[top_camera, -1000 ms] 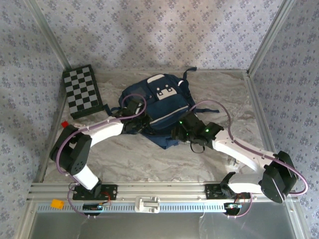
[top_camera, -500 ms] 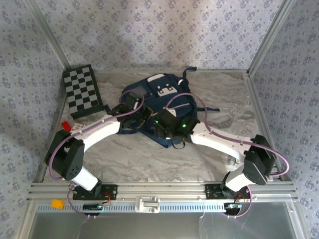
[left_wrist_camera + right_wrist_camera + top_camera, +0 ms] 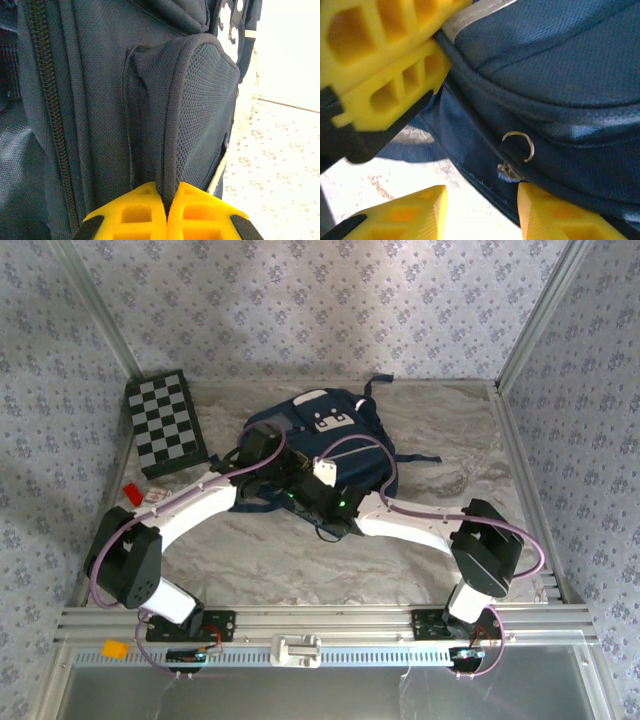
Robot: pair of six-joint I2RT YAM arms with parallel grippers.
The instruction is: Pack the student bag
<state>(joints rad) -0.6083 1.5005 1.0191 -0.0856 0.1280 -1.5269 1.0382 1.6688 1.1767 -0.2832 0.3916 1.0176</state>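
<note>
The bag [image 3: 335, 435] lies on the worktop [image 3: 450, 425], toward the far side. Your left jaws clench its mesh pocket [image 3: 202, 105] edge; your right jaws stand apart around the zip ring [image 3: 518, 147]. Next, close on that ring and draw the zip open.

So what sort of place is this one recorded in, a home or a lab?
Most likely a lab test cell, not a home: a marble-look tabletop boxed in by patterned wall panels on an aluminium frame, with a checkerboard calibration board left of the student bag.
</note>
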